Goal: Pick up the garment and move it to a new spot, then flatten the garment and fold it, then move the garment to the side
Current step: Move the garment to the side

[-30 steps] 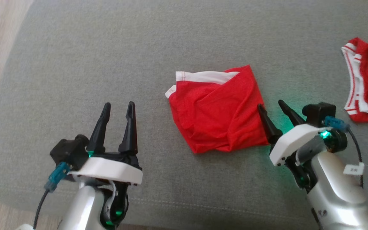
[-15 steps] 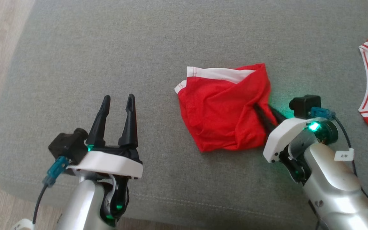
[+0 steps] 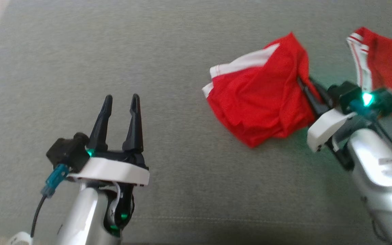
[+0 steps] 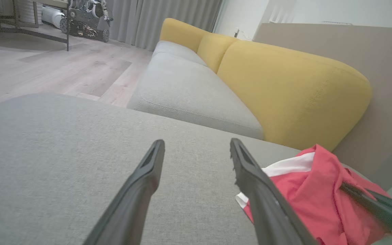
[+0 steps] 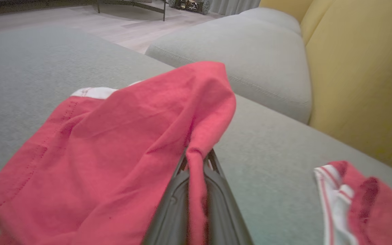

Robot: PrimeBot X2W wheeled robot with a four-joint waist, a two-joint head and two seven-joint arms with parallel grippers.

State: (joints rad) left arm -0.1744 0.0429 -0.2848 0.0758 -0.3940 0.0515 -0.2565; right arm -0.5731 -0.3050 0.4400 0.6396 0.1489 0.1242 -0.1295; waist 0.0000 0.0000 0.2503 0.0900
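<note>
The garment (image 3: 260, 102) is a crumpled pair of red shorts with a white waistband, lying right of centre on the grey cushion (image 3: 148, 51). My right gripper (image 3: 305, 85) is shut on the garment's right edge, and the cloth rises in a peak there. In the right wrist view the red fabric (image 5: 114, 146) is pinched between the closed fingers of the right gripper (image 5: 197, 160). My left gripper (image 3: 121, 102) stands open at the lower left, well clear of the garment, nothing between its fingers. The left wrist view has the left gripper (image 4: 196, 149) open and the garment (image 4: 305, 200) at its right.
A second red piece with white striped trim (image 3: 383, 61) lies just right of the held garment, also in the right wrist view (image 5: 362, 200). A yellow sofa back (image 4: 284, 85) rises behind the cushion. Bare grey cushion spreads across the left and middle.
My right gripper has shut on the garment's right edge and pulled it up and toward the striped piece. The head camera has shifted. My left gripper has stayed open.
</note>
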